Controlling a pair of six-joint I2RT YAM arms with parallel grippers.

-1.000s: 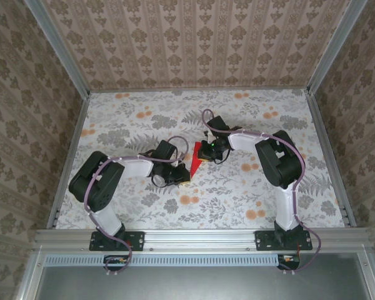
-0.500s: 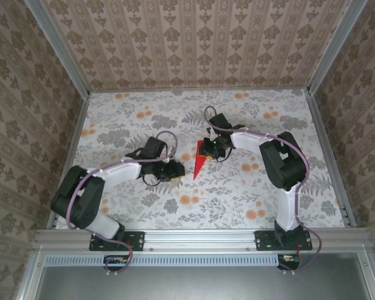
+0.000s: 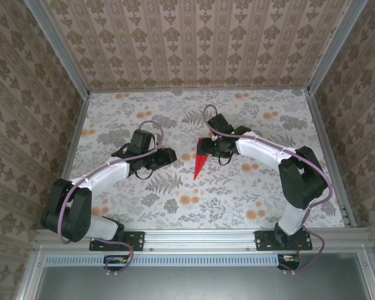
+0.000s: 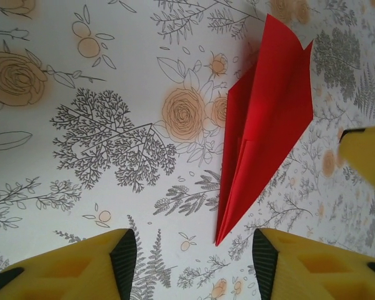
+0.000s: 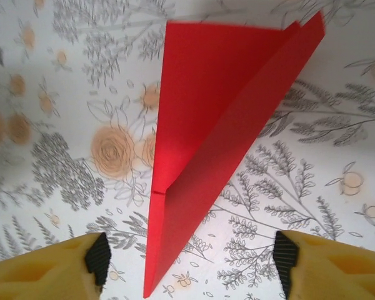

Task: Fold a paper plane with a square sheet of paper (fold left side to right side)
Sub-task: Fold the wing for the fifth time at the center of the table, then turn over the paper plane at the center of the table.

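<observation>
Paper plane (image 3: 200, 164) lies loose — near left gripper (image 4: 194, 250), before right gripper (image 5: 187, 259) (both spread wide, empty).

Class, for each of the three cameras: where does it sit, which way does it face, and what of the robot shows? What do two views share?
Top external: above and behind the bases, looking down on the table; left arm and right arm show.
Left wrist: on the left arm, looking down at the paper plane; left jaws apart along the bottom edge.
Right wrist: on the right arm, looking down; right jaws apart in the bottom corners.
Shared: all three show the paper plane lying on the table.
</observation>
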